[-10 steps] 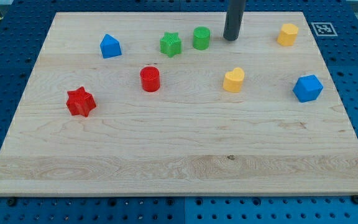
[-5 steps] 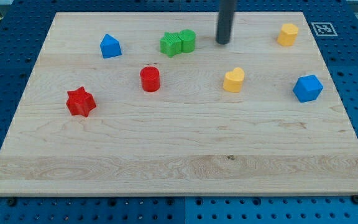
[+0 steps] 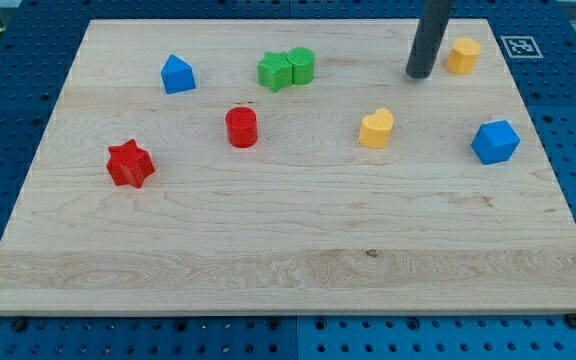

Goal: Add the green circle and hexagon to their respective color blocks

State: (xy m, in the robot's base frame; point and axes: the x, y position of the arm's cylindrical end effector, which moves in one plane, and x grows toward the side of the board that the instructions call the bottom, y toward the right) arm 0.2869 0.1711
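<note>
The green circle (image 3: 302,65) touches the green star (image 3: 276,71) near the view's top middle. The yellow hexagon (image 3: 462,55) sits at the top right. The yellow heart (image 3: 376,129) lies right of centre. My tip (image 3: 419,74) is just left of the yellow hexagon, a small gap between them, and well to the right of the green pair. The blue cube (image 3: 495,142) lies at the right. The blue house-shaped block (image 3: 177,74) sits at the upper left.
A red cylinder (image 3: 241,127) stands left of centre and a red star (image 3: 130,164) lies further left. The wooden board (image 3: 288,260) rests on a blue pegboard. A black-and-white marker tag (image 3: 521,46) sits off the board's top right corner.
The green circle was pushed left until it touched the green star. My tip then moved right, from beside the green circle to just left of the yellow hexagon.
</note>
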